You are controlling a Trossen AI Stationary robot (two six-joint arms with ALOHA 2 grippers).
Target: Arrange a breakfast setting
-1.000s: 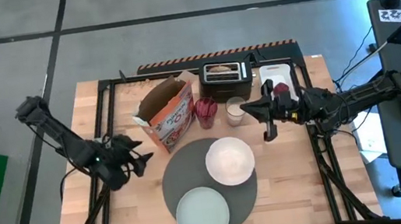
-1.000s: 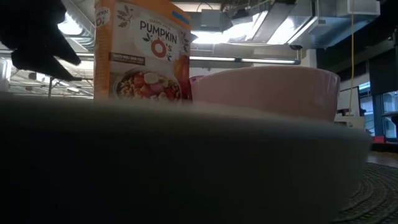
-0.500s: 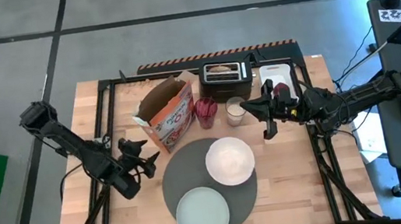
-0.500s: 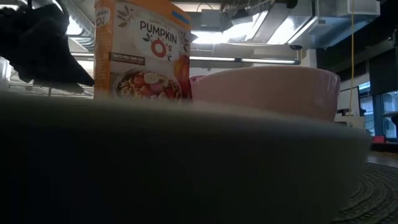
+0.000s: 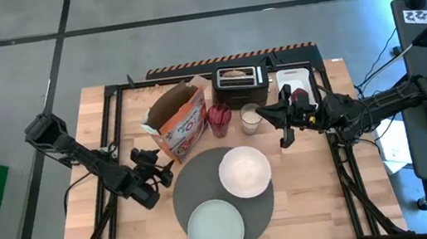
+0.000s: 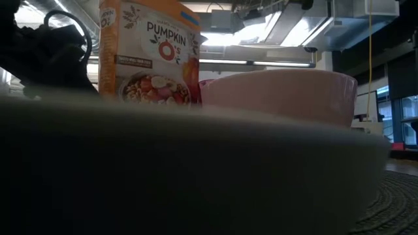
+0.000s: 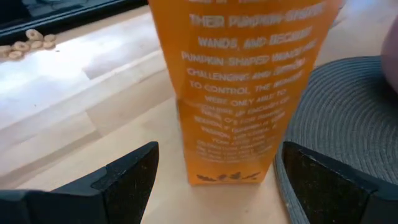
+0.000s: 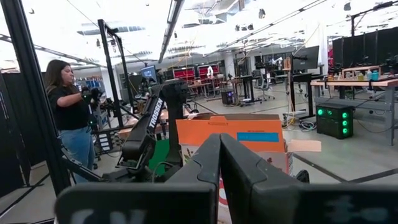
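A round dark-grey placemat (image 5: 222, 189) lies on the wooden table. It bears a white bowl (image 5: 244, 170) and a pale green plate (image 5: 215, 229), which overhangs its near rim. The spoon is not in view. My left gripper (image 5: 165, 161) hangs open low over the table, left of the placemat. It points at the near end of an orange cereal box (image 5: 181, 124). In the left wrist view its fingers (image 7: 124, 180) stand apart, short of the box (image 7: 239, 93). My right gripper (image 5: 267, 113) is shut and holds nothing, raised above the table's far right part.
A black toaster (image 5: 240, 85) and a white tray (image 5: 296, 83) stand at the far edge. A glass of milk (image 5: 250, 118) and a red object (image 5: 219, 116) stand beside the box. Loose cereal rings (image 7: 25, 43) lie on the table. A person (image 8: 68, 118) stands beyond the table.
My left gripper has come down and moved toward the table's right, closing in on the near end of the cereal box, its fingers still apart. Nothing on the table has moved.
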